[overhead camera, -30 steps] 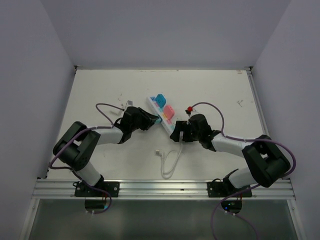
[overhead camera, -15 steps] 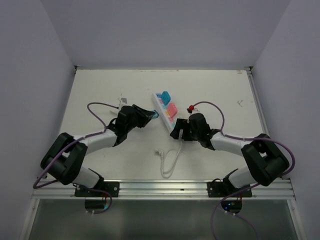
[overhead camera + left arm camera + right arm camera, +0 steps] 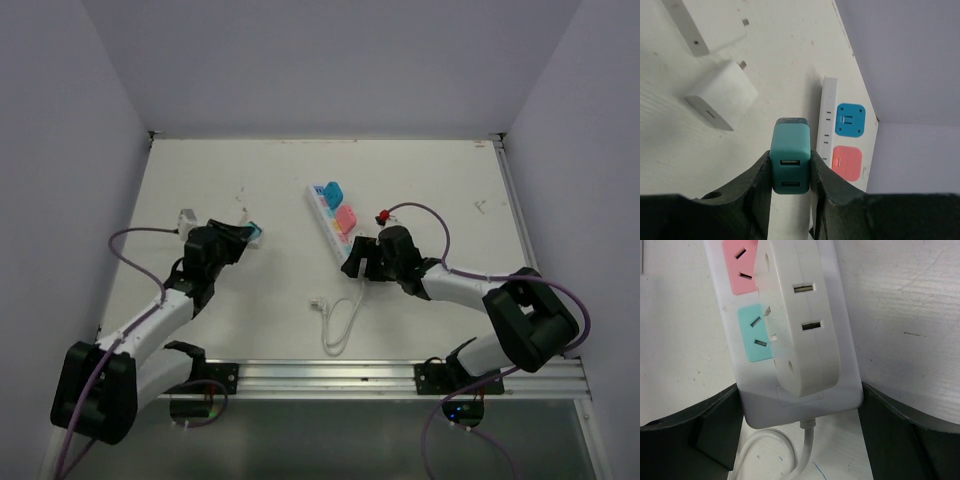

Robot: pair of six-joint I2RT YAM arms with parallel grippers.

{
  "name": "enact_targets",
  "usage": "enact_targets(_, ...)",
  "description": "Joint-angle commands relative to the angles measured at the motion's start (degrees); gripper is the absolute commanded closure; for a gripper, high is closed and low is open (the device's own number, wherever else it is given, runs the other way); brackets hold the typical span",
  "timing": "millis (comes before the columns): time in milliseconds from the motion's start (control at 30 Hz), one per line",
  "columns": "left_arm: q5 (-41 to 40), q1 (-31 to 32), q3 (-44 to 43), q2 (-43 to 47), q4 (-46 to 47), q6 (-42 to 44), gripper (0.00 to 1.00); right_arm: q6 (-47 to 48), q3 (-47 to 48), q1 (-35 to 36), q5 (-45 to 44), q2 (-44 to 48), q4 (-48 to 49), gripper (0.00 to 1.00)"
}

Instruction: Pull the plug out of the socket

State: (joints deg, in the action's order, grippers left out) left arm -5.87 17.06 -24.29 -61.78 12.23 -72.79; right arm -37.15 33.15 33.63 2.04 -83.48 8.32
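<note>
Finishing the pull, by the look of it: plug (image 3: pixel 790 150) already free of its outlet, clamped by its two flat sides in the left pincer (image 3: pixel 243 236), parted only to the teal body's width, above the left half of the bench (image 3: pixel 270 290). Best done by lowering gently onto a bare patch there, steering short of the white charger (image 3: pixel 722 100) lying close by, and loosening only once down.

Nearest the near edge, a loose loop of thin white cord (image 3: pixel 345 320). Just beyond it, the right pincer (image 3: pixel 800 390), closed against both long sides of the power strip (image 3: pixel 338 215) at its near end; worth holding firm there to stop any sliding. Seated on that same end, a white adapter (image 3: pixel 800 325).

Farther out, near the bench's middle and slanting toward the far edge: long white bar with coloured outlet faces, teal beside the adapter, then pink, then blue at the far end. Well apart from the plug, so probably little left beyond setting it down.
</note>
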Motion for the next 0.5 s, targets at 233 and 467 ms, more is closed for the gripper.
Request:
enact_targets(233,5.60,-19.06,6.10,0.27,1.30,10.92,0.99,0.32,-2.82,-0.93,-2.92,-1.86,-9.90,1.00)
enact_targets(467,12.19,-24.70,4.35,-11.51,11.57,12.59,0.93,0.58,-2.74,-0.93,-3.01,-1.77,-9.72,1.00)
